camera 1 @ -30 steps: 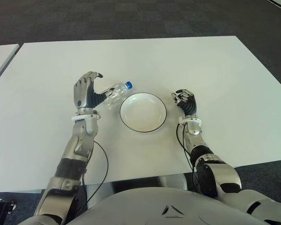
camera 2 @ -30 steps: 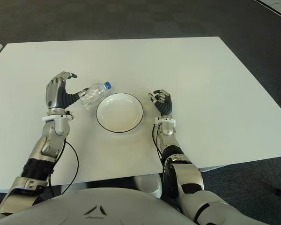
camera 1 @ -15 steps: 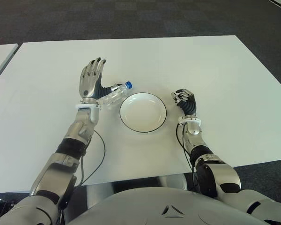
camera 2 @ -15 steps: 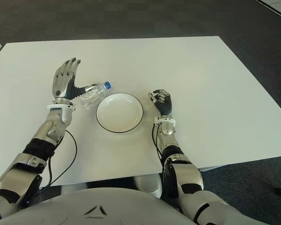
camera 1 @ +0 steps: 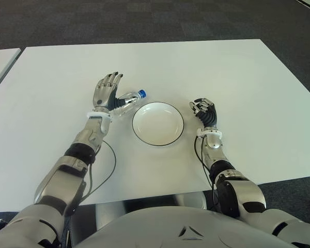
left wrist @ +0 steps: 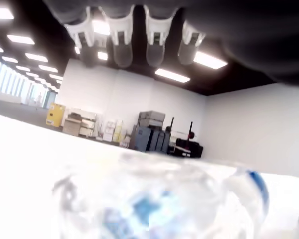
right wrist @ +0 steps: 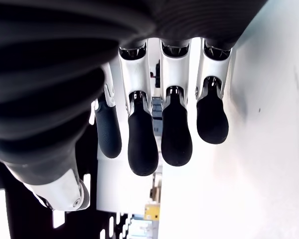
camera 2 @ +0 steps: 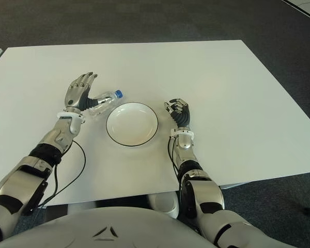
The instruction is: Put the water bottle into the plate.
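Left hand [camera 1: 107,91] has dropped lower and closer to the water bottle [camera 1: 128,102] than a second ago, fingers spread, gripping nothing. Bottle lies on its side on the surface [camera 1: 237,77], just left of the plate [camera 1: 157,123], blue cap toward the far right. Right hand [camera 1: 204,111] sits right of the plate, fingers curled, empty. Bottle looks light, thin-walled, slick, likely to roll; best grab mid-body.

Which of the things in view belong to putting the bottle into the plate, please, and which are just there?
For the job:
water bottle, lying on its side
plate, nothing in it
left hand, fingers spread, beside the bottle

Just there:
right hand, curled, holding nothing, right of the plate
table
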{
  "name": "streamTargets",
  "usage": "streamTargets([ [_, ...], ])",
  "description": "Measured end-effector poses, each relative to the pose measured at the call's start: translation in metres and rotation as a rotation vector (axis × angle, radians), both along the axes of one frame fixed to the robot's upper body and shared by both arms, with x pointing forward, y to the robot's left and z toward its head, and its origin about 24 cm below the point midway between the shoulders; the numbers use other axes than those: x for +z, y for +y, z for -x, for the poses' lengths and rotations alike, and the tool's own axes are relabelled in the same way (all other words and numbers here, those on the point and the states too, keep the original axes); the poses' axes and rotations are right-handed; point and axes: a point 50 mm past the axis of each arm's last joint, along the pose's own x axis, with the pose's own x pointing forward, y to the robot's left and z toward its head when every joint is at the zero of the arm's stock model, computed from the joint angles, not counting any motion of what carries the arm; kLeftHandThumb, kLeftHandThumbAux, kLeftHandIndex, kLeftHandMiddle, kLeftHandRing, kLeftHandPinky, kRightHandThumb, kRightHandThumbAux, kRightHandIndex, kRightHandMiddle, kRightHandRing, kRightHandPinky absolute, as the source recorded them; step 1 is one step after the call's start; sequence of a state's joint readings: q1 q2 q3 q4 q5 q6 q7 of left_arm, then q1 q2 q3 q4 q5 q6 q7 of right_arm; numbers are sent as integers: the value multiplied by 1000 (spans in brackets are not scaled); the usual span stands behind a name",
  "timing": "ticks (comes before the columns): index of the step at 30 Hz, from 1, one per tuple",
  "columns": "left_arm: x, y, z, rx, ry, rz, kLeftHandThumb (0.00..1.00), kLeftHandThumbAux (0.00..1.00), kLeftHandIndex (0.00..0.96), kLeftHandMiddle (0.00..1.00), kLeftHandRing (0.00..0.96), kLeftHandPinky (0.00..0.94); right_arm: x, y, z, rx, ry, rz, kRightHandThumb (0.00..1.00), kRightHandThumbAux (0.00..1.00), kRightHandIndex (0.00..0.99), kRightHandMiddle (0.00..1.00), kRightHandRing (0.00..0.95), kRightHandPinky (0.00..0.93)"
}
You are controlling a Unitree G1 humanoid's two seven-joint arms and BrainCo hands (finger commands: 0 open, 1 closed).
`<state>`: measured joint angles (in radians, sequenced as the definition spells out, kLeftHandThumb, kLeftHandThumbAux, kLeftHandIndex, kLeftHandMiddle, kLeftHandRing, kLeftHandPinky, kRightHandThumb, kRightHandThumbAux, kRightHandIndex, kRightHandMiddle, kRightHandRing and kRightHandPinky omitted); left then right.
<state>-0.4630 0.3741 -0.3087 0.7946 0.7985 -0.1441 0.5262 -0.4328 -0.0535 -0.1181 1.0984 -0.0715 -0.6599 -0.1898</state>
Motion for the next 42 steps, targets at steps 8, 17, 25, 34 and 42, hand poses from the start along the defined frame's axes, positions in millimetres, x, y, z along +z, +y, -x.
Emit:
streamTargets([
  [8, -17, 6, -7, 7, 131, -38, 610, 262, 0, 0, 0, 31, 0, 0, 0, -8, 0, -2, 710, 727, 436, 689, 692, 698],
  [17, -31, 10, -5, 7, 250, -40, 605, 277, 0, 0, 0, 16, 0, 0, 0, -11, -1, -5, 710, 727, 436, 688, 689, 695],
  [25, -31, 12, -8, 16, 306, -40, 644, 314, 0, 0, 0, 42, 0, 0, 0, -17, -3, -9, 709, 727, 436, 690, 692, 696],
  [34, -31, 14, -11, 25, 350, -52, 681, 364, 0, 0, 0, 71, 0, 0, 0, -19, -7, -12, 709, 727, 436, 688, 689, 692],
  [42, -31, 17, -12, 36, 390, -103, 669, 399, 0, 0, 0, 96, 0, 0, 1, -18, -8, -13, 710, 726, 436, 689, 691, 693],
])
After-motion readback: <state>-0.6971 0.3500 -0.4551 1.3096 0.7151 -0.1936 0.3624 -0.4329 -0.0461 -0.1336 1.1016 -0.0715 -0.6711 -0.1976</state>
